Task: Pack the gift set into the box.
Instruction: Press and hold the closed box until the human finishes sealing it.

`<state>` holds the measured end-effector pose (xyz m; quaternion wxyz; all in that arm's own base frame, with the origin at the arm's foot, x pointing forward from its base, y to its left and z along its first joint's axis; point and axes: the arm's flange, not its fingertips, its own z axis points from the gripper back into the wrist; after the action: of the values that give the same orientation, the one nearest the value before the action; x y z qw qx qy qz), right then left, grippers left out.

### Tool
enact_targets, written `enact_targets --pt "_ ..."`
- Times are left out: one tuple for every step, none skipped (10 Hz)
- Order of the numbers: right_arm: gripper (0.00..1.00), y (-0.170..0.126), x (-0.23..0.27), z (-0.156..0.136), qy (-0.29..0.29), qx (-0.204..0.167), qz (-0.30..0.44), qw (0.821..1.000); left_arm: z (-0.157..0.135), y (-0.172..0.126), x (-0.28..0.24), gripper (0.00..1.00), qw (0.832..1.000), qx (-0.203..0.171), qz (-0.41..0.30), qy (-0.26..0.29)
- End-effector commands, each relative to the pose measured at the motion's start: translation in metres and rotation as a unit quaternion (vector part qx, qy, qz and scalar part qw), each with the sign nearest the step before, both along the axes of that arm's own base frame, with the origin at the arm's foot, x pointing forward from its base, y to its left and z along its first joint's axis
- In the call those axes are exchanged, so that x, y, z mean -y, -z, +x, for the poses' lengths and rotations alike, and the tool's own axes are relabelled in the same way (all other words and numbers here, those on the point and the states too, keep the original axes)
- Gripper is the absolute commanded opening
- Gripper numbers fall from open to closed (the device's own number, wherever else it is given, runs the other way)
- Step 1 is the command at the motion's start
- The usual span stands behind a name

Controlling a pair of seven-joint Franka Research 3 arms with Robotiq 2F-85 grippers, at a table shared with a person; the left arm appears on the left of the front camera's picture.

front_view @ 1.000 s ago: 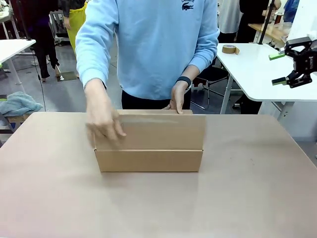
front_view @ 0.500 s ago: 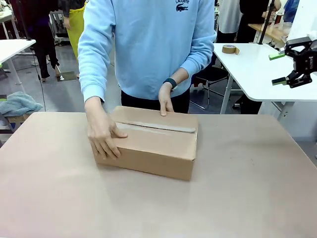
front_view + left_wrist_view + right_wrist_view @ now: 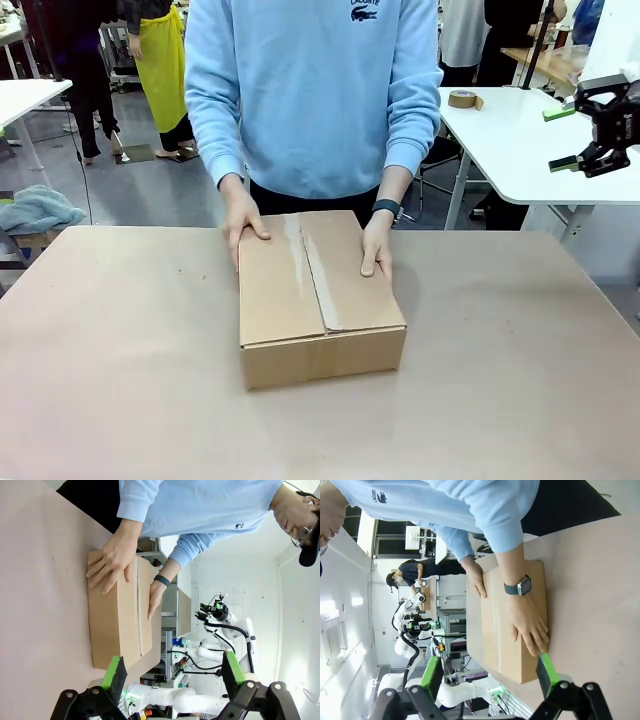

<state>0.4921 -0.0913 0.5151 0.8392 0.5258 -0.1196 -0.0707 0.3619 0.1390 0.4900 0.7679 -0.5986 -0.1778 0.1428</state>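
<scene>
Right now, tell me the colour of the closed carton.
Brown: the rectangular cardboard box, best in the front view.

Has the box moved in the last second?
Yes. The box has been turned on the table: its long side faced the near table edge before; now a short end does.

The box (image 3: 318,300) sits at the centre of the tabletop (image 3: 110,390), one short end facing the robot. The person (image 3: 315,90) stands behind it at the far edge. On the box's far-left corner rests one hand (image 3: 243,218); the other hand (image 3: 376,250) lies on its top near the right edge. A tape roll (image 3: 462,98) lies on a side table (image 3: 510,150) behind, to the right.
</scene>
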Motion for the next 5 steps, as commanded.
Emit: enact_targets --pt "1.0 -0.0005 -0.0019 -0.0019 0.006 -0.003 -0.003 1.0 -0.0023 -0.0004 0.0003 1.0 1.0 -0.002 0.001 0.002" --pt "1.0 -0.0005 -0.0019 -0.0019 0.006 -0.003 -0.003 1.0 -0.0023 -0.0004 0.0003 1.0 1.0 -0.002 0.001 0.002" --pt "1.0 -0.0005 -0.0019 -0.0019 0.006 -0.003 -0.003 1.0 -0.0023 -0.0004 0.0003 1.0 1.0 -0.002 0.001 0.002" --pt "1.0 -0.0005 -0.0019 -0.0019 0.006 -0.003 -0.003 1.0 -0.0023 -0.0004 0.0003 1.0 1.0 -0.002 0.001 0.002" --pt "1.0 -0.0005 -0.0019 -0.0019 0.006 -0.003 -0.003 1.0 -0.0023 -0.0004 0.0003 1.0 1.0 -0.002 0.001 0.002"
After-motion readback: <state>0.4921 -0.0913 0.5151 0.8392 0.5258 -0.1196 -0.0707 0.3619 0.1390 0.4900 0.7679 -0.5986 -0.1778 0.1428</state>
